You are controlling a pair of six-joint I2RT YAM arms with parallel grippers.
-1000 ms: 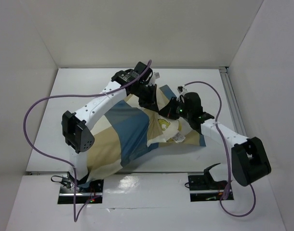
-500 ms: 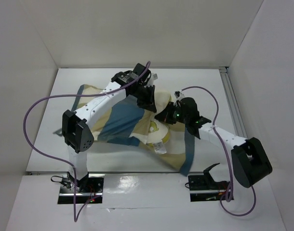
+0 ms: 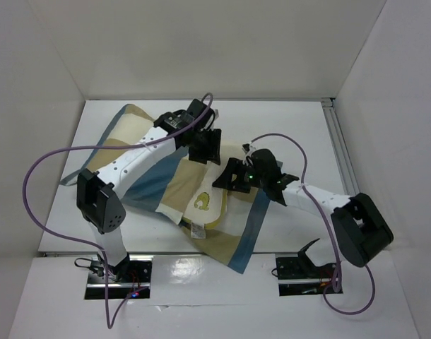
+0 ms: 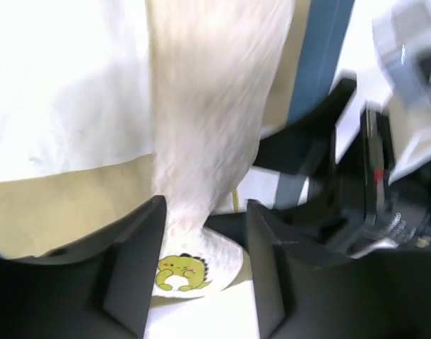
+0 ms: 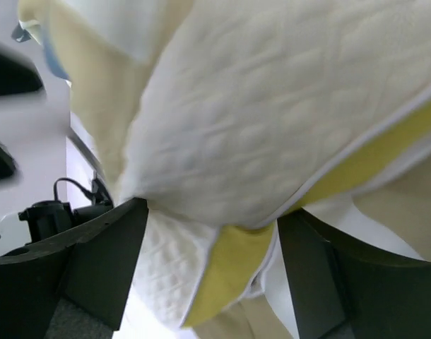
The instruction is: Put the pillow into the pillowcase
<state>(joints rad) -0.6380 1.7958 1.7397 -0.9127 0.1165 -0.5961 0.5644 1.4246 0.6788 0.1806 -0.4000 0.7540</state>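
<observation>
The checked blue, tan and cream pillowcase (image 3: pixel 166 189) lies spread slantwise over the table, from the back left to the front middle. A cream corner of the pillow (image 3: pixel 205 205), with its yellow logo and white tag (image 3: pixel 197 230), sticks out of the cloth. My left gripper (image 3: pixel 205 145) hangs over the cloth. It is open, and a quilted fold of the pillow (image 4: pixel 208 106) runs down between its fingers (image 4: pixel 134 268) to the logo (image 4: pixel 179 272). My right gripper (image 3: pixel 229 176) is open too, its jaws wide on either side of the pillow (image 5: pixel 272 120) and its yellow band (image 5: pixel 237 268).
White walls close the table on three sides, and a metal rail (image 3: pixel 339 148) runs along its right edge. Purple cables (image 3: pixel 42 162) loop off both arms. The right gripper's black body (image 4: pixel 385 176) is close beside my left fingers.
Both grippers were shut on the bundle and have opened. The pillowcase and pillow have dropped and spread toward the left and front. Both arms have moved left.
</observation>
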